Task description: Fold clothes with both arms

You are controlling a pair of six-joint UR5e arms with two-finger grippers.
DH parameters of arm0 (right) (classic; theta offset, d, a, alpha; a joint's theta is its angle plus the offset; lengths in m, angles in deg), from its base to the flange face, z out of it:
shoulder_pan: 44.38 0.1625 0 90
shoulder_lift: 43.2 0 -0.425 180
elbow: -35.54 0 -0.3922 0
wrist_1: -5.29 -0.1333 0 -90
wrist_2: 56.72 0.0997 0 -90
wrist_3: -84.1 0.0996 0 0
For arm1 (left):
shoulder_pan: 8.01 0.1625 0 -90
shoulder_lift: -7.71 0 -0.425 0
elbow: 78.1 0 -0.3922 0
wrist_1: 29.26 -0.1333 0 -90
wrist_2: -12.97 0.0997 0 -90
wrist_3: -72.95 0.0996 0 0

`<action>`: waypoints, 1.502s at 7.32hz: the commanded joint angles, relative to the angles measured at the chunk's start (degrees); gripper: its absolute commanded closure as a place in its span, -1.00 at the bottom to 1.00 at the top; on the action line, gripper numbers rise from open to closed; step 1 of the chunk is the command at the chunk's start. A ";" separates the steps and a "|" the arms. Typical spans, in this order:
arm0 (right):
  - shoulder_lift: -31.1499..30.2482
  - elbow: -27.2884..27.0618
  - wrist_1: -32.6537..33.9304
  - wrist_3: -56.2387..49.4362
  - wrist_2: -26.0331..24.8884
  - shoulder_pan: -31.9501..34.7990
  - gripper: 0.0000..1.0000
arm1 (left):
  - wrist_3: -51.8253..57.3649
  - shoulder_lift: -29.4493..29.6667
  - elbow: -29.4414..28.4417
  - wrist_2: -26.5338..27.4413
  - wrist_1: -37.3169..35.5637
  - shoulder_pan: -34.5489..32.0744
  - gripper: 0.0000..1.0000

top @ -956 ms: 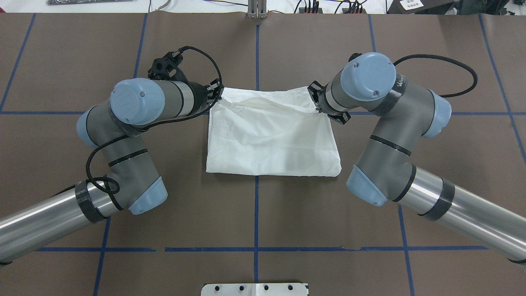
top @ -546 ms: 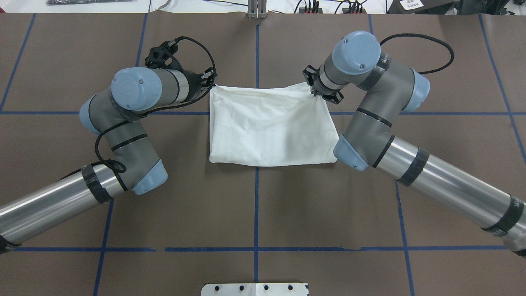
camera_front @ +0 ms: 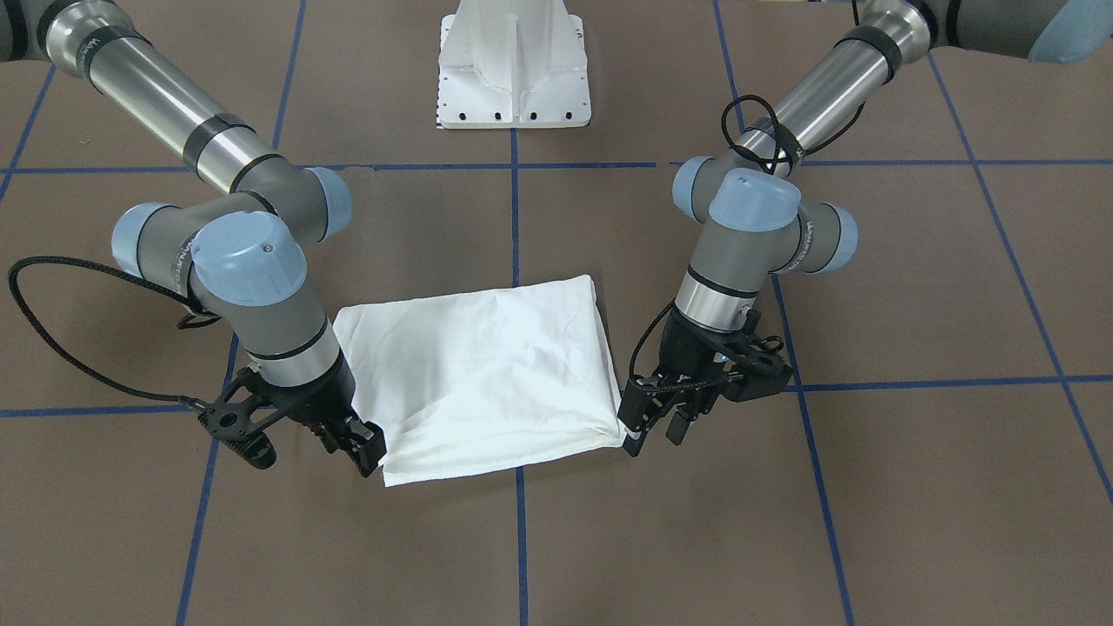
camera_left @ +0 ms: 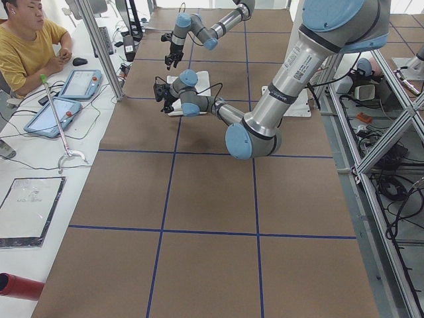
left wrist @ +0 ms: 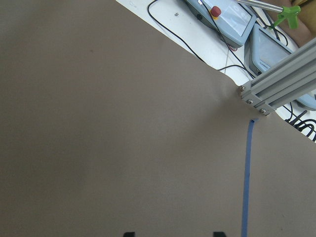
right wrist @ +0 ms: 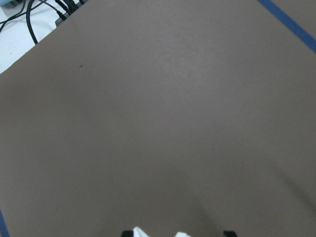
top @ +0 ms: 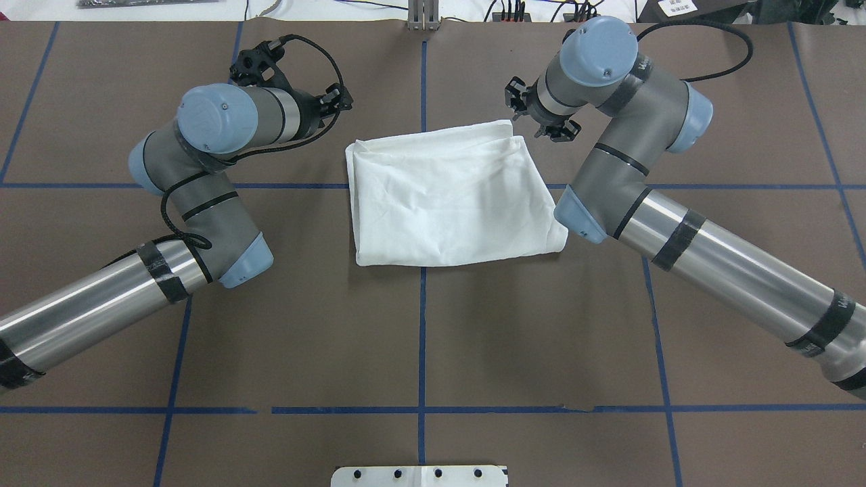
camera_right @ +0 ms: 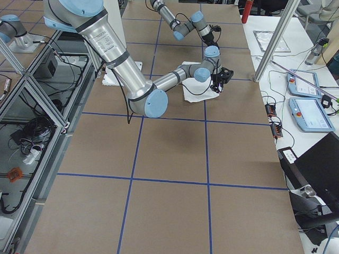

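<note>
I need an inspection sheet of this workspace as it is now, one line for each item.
Surface: brown table cover, flat, with blue tape grid.
Job's things: white folded cotton T-shirt lies at centre, lightly wrinkled.
Clutter: nothing seen.
Grippers: black left gripper, jaws open, empty; black right gripper, jaws open, white cloth showing between them in its wrist view.
Cables: black braided cables loop off both wrists.
Surroundings: white metal pedestal at robot's side; seated person in yellow shirt and control tablets beyond the table.
</note>
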State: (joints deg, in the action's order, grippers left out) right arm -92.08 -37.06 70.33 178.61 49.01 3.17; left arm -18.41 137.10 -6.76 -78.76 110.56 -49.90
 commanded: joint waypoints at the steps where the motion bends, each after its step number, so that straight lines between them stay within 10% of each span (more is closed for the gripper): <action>1: -4.87 -1.83 -0.35 -9.29 4.28 4.63 -1.00 | 7.19 -1.93 1.24 -5.26 1.24 -1.43 -1.00; 7: -35.09 -18.70 -0.53 -54.41 21.34 25.62 -1.00 | 44.71 -29.49 23.11 -30.48 0.02 -20.20 -1.00; 11: -38.92 -17.32 -0.18 -71.40 27.75 34.17 -1.00 | 69.13 -46.66 25.17 -37.82 -0.68 -36.71 -1.00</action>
State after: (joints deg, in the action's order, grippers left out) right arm -130.45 -54.74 70.06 108.84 73.65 34.83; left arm 42.19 94.55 18.87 -115.82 110.53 -80.56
